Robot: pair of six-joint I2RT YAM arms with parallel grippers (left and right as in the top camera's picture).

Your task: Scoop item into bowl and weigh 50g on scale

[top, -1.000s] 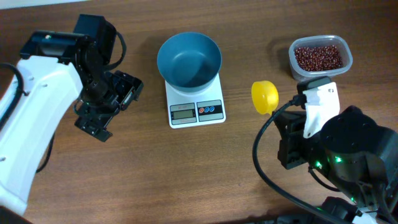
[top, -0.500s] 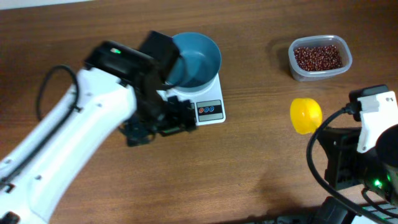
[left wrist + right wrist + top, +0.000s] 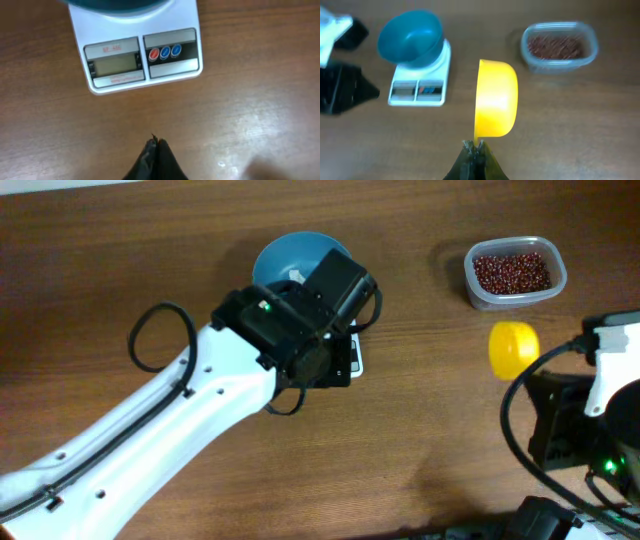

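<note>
My left arm (image 3: 190,415) crosses the wooden table (image 3: 430,440) and hides most of the scale (image 3: 140,65) from overhead. The teal bowl (image 3: 285,262) sits on the scale. The tub (image 3: 560,275) of beans (image 3: 510,272) stands well right of the scale, bare wood between. My right gripper (image 3: 474,145) pinches the yellow scoop (image 3: 495,100) right of the scale. My left gripper (image 3: 154,144), fingers pressed together, hangs near the scale's front edge.

Scale (image 3: 356,358) mostly beneath the left arm (image 3: 200,410) overhead; bowl (image 3: 120,4) a mere sliver at the left-wrist top edge.
</note>
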